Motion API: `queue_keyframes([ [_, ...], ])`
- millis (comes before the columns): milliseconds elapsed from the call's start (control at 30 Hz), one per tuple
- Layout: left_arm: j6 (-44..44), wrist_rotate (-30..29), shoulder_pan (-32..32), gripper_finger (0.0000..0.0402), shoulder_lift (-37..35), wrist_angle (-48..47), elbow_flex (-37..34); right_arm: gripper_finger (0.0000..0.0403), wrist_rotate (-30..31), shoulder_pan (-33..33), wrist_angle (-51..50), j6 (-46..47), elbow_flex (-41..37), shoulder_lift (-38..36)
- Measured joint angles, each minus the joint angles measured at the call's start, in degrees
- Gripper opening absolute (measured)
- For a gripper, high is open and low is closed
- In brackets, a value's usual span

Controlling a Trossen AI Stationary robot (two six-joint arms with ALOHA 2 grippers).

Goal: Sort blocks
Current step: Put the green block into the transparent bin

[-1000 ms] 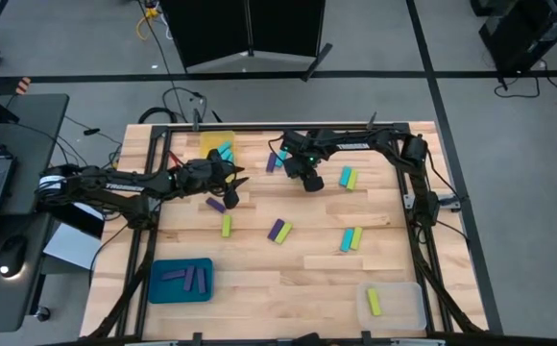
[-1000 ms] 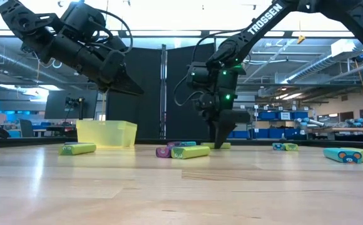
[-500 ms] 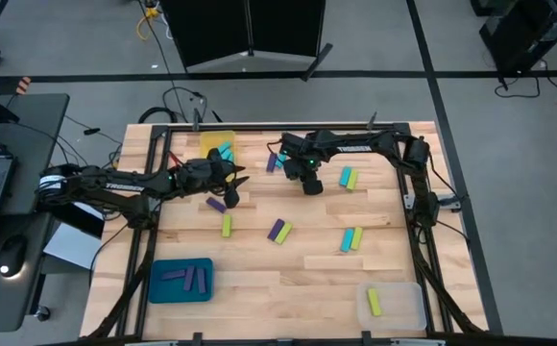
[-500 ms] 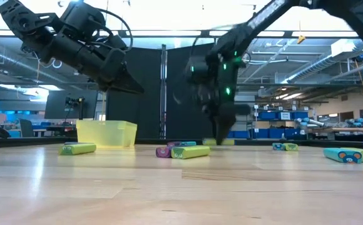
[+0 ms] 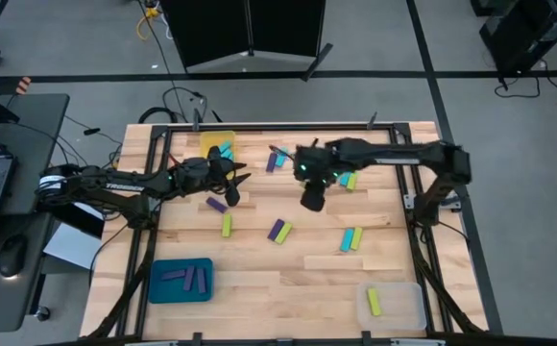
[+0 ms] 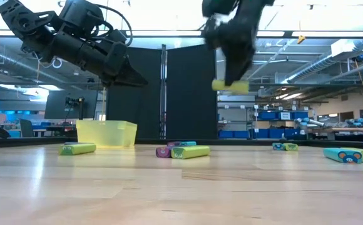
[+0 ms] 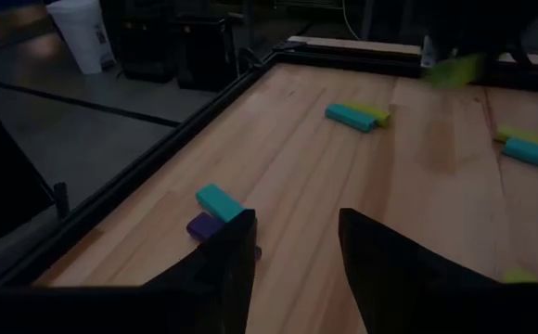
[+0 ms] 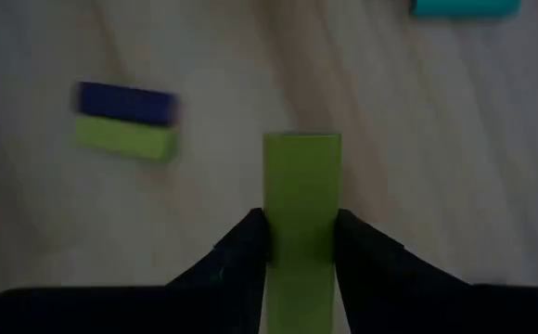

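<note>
The right end effector (image 8: 299, 243) is hanging above the middle of the worktop (image 5: 259, 274), its fingers pinching a green block (image 8: 301, 199) between them; in the low view that green block (image 6: 230, 85) is sitting level, well clear of the wood. Seen from above, the right end effector (image 5: 311, 200) is hovering near a cyan and green pair (image 5: 346, 179) toward the far edge.

The left end effector (image 5: 233, 183) is hovering over the far left part of the worktop, beside the yellow tray (image 5: 217, 146), its fingers (image 7: 227, 269) standing narrowly apart with nothing between them. A purple block (image 5: 215, 204) is lying out ahead of it, touching a cyan block (image 7: 219, 200) in the left wrist view.

Other blocks are lying loose: a green one (image 5: 226, 225) left of centre, a purple and green pair (image 5: 278, 231) in the middle, a cyan and green pair (image 5: 351, 238) to the right. Purple blocks (image 5: 189, 278) are lying in the blue tray (image 5: 156, 288) at the near left, and one green block (image 5: 374, 303) is lying in the clear tray (image 5: 408, 308) at the near right.
</note>
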Motion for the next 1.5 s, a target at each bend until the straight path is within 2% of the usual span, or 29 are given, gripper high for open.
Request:
queue_keyframes([
  [333,0.1,0.0,0.1,0.0163,0.0,3.2,0.0,0.0112,2.1,16.5,-16.9,36.8,0.1,-5.9],
  [633,0.1,-0.1,0.1,0.0163,0.0,6.1,0.0,0.0112,-5.4,33.0,-20.2,66.6,0.1,-6.2],
  [733,0.2,-0.6,0.1,0.0163,0.0,7.2,0.0,0.0112,-9.2,39.3,-18.4,76.3,0.1,-6.2],
  [867,3.4,-2.1,0.1,0.0163,0.0,9.6,0.3,0.0112,-9.7,47.6,-12.8,90.7,-1.0,-6.2],
  [1067,4.5,-2.3,0.1,0.0163,0.0,9.8,2.5,0.0112,-9.6,54.5,-1.7,108.1,-10.0,-6.2],
  [1267,4.2,-2.3,0.1,0.0163,0.0,9.3,3.0,0.0112,-8.7,57.7,14.3,118.2,-20.3,-6.2],
  [1500,2.6,-2.3,0.1,0.0163,0.0,7.8,3.0,0.0112,-10.2,59.2,15.6,119.6,-25.2,-6.2],
])
